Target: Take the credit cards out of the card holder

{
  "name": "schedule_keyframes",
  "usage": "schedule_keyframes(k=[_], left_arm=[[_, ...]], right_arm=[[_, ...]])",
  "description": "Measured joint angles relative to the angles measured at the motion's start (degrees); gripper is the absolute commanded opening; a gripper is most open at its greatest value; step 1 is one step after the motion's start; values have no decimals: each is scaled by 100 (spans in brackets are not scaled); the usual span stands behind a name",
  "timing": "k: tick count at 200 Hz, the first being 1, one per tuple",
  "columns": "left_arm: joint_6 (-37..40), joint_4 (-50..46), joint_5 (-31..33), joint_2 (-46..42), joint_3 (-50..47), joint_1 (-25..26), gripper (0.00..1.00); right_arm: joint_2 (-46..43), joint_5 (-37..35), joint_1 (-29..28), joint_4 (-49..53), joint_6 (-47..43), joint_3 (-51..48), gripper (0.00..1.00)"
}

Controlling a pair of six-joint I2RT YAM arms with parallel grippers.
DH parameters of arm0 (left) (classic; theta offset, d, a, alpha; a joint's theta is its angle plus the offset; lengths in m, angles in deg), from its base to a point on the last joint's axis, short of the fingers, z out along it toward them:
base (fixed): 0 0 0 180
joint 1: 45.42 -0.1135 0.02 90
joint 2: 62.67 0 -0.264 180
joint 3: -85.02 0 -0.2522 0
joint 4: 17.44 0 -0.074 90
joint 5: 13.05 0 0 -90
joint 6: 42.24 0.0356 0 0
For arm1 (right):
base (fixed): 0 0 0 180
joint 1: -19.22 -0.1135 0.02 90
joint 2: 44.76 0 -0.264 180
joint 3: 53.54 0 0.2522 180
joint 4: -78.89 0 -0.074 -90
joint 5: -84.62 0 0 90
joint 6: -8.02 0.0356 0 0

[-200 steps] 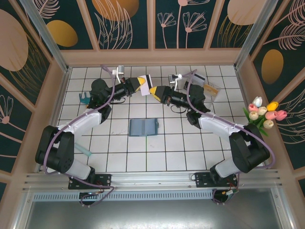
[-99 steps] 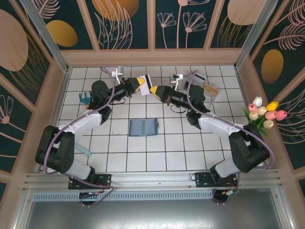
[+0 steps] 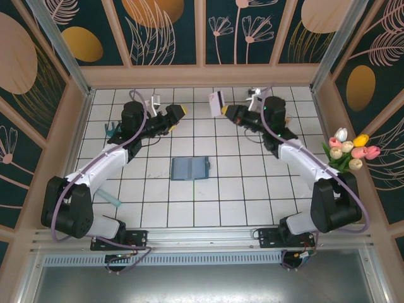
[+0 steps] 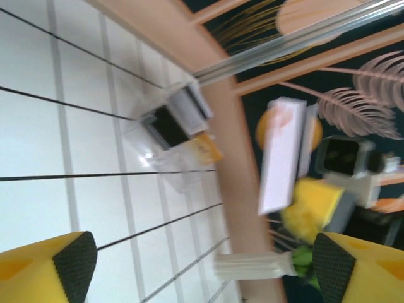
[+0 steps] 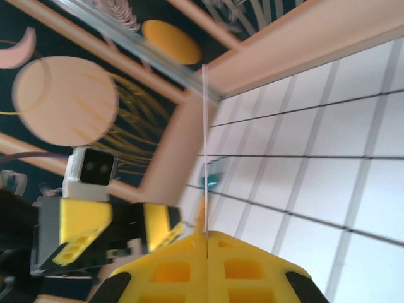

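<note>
- White-tiled counter, walled on three sides; the card holder lies flat mid-counter, between the arms.
- Right pincer pinches one credit card, held aloft near the back wall; left pincer is spread and empty, facing it but apart.
- Likely step: putting this card down, perhaps by the clear tray.
- Open tiles lie below the card, but the back wall is close.

I assess this as a purpose-built robot test cell, not a lived-in room. The left arm base and right arm base I operate are bolted to an aluminium rail at the near edge. The white gridded tabletop is boxed in by a wooden frame carrying printed floral panels. A bunch of tulips stands at the right wall.
</note>
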Motion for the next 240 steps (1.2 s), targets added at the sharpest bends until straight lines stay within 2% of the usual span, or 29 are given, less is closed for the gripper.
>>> schedule_keyframes(k=[36,74,154,190,240], left_arm=[[498,-848,247,0,2,-55,98],[826,-1353,498,7,4,-70,98],[1106,-1665,614,142,9,-125,98],[1248,-1718,612,175,11,-133,99],[1335,-1768,634,398,20,-144,99]], right_arm=[[199,-254,732,1307,-1578,960,0],[302,-599,1255,1821,-3204,1054,0],[1279,-525,2046,2852,-6105,2059,0],[1657,-599,2197,3233,-7117,2347,0],[2273,-748,2192,3574,-7884,2994,0]])
